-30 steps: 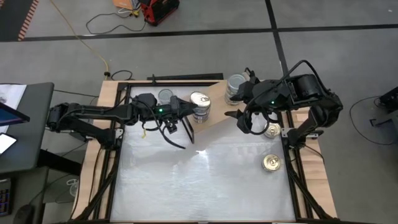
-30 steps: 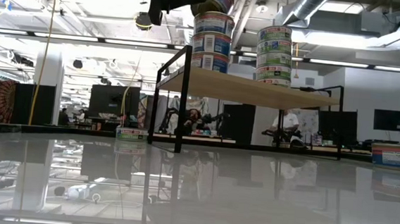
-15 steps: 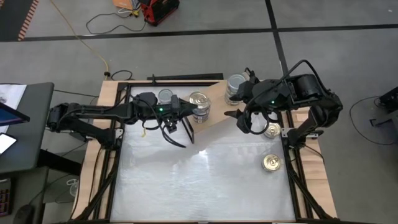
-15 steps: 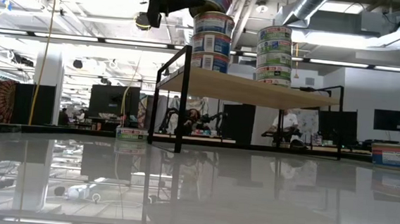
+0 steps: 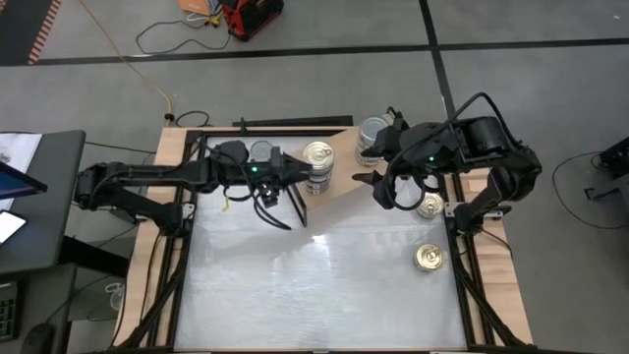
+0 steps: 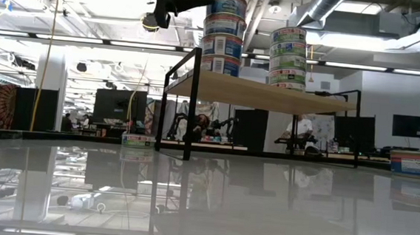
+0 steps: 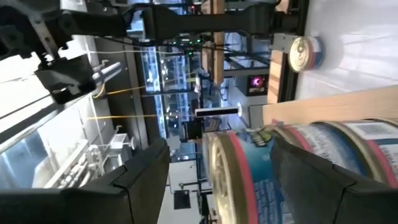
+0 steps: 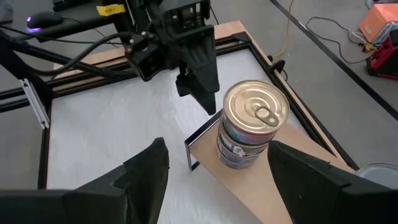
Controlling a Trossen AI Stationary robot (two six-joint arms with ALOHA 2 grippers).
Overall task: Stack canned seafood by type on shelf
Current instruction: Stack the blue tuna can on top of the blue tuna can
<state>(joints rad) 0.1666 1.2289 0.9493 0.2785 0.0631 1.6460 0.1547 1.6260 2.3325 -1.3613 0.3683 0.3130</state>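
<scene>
A stack of gold-lidded tins (image 5: 316,154) (image 6: 223,33) stands on the tan shelf (image 5: 344,175) (image 6: 271,94). A shorter stack with a grey top (image 5: 373,132) (image 6: 288,56) stands to its right. My left gripper (image 5: 300,169) (image 7: 221,180) is open at the top tin (image 6: 225,4) (image 8: 255,109), coming from the table's left. It is turned so that one finger is above the other. The upper finger (image 7: 143,180) is clear above the lid. My right gripper (image 5: 378,182) (image 8: 224,186) hangs open above the shelf's near right part, touching nothing. My left gripper's lower finger (image 7: 311,174) stands at the height of the top tin's bottom edge (image 7: 267,155). Whether it touches the tin cannot be told. The top tin lies level on the stack.
Two more gold-lidded tins (image 5: 429,206) (image 5: 428,258) lie on the white tabletop by the right edge. A grey-topped tin (image 5: 261,151) (image 6: 138,138) sits on the table beside the left arm. The shelf's black frame leg (image 6: 191,105) stands near the gold stack.
The top tin of the gold-lidded stack was tilted and raised a little at the gripper. It now lies level on the stack. My left gripper has stayed in nearly the same place. My right arm has kept still.
</scene>
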